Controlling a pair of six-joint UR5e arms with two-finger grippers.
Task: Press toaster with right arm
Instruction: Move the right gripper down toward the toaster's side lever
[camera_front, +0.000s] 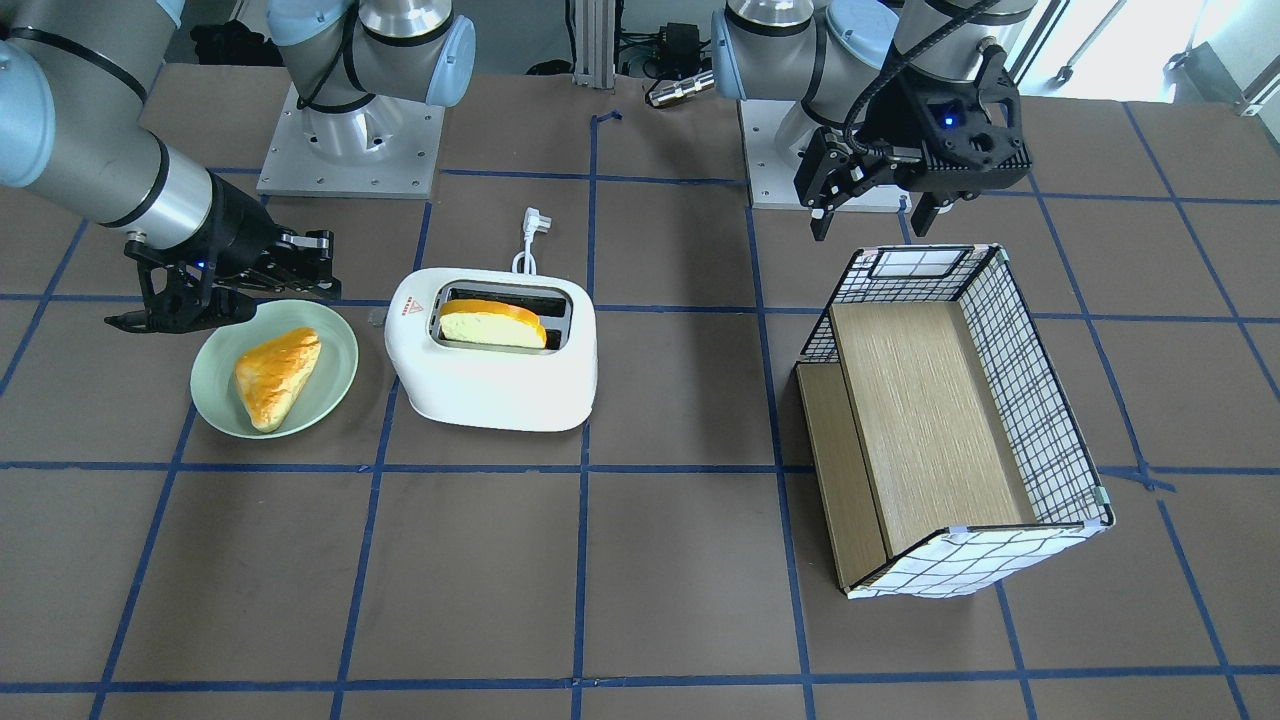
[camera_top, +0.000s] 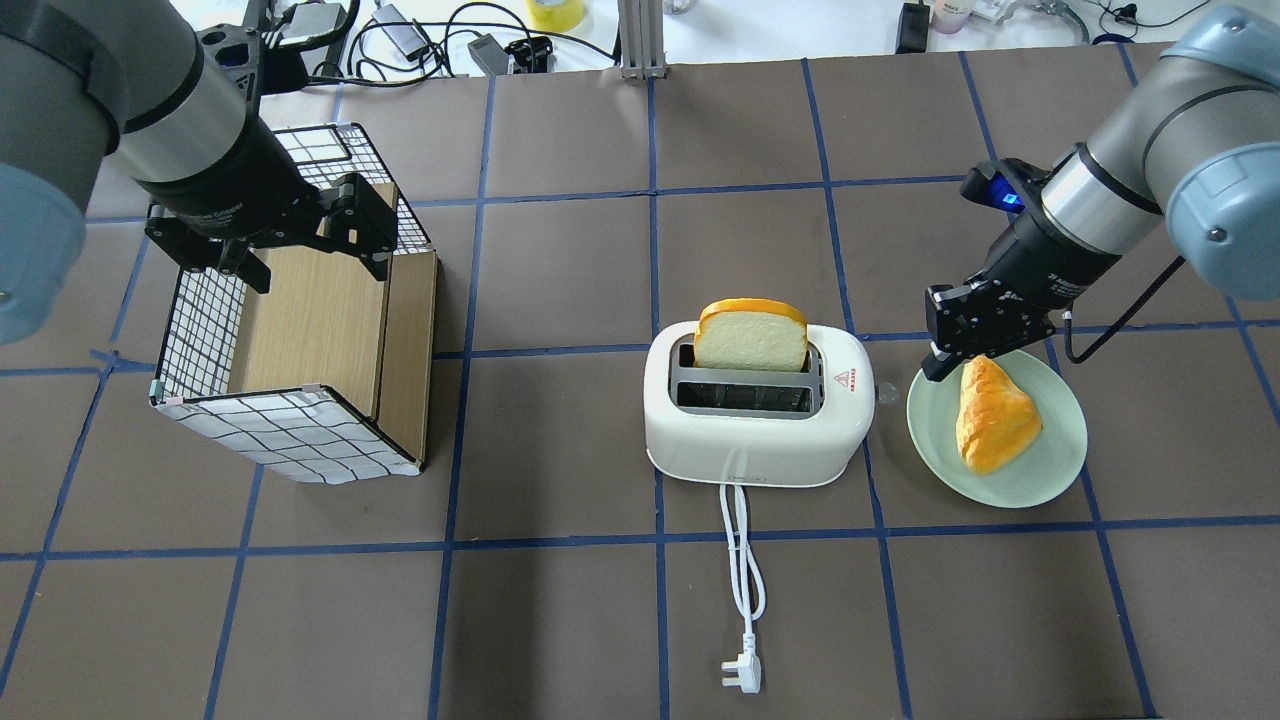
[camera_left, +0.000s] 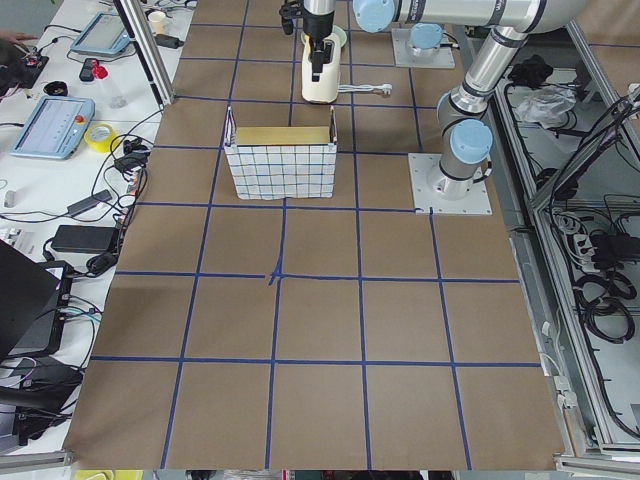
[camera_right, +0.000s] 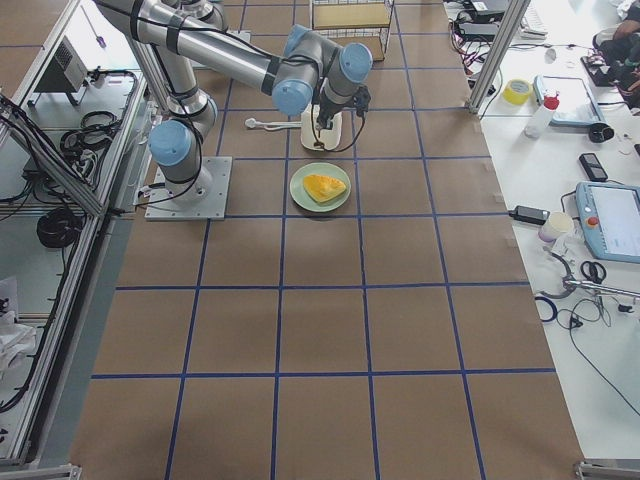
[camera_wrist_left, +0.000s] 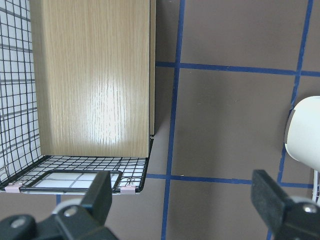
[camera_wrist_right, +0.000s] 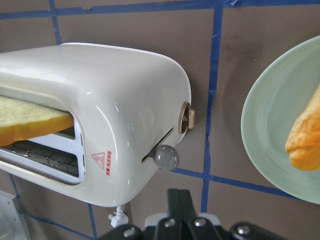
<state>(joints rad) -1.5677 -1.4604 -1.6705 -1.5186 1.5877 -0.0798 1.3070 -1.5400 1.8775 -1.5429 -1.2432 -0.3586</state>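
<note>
Two arms work a brown table (camera_top: 560, 620) gridded with blue tape. The left gripper (camera_front: 870, 222) hangs with its fingers spread wide and nothing between them, above the far end of the one wire-and-wood box (camera_top: 280, 440), well apart from the job. The right gripper (camera_top: 935, 365) has its fingers closed together on nothing and hovers over the toaster-side rim of the one green plate (camera_top: 1010, 490).

The one toaster (camera_top: 755, 440) sits mid-table between box and plate, its long axis running across the robot's front and its control end turned toward the plate. That makes the right arm clearly the nearer of the two. From the closed fingertips, the toaster lies toward the robot's left, just beside them and lower.

One pastry (camera_top: 990, 415) rests on the plate. One bread slice (camera_top: 750, 335) stands tall in the farther of the two slots (a sign, by my reading, that the lever is not yet pressed).

On the end wall, the right wrist view shows one beige dial (camera_wrist_right: 187, 118) and one grey lever knob (camera_wrist_right: 165, 157) at the upper end of its slot, ahead of the fingers and not touched. The press likely calls for a short shift over that knob, then a push down along the slot. One white cord (camera_top: 740, 560) trails toward the robot, ending in one plug (camera_top: 742, 675).
</note>
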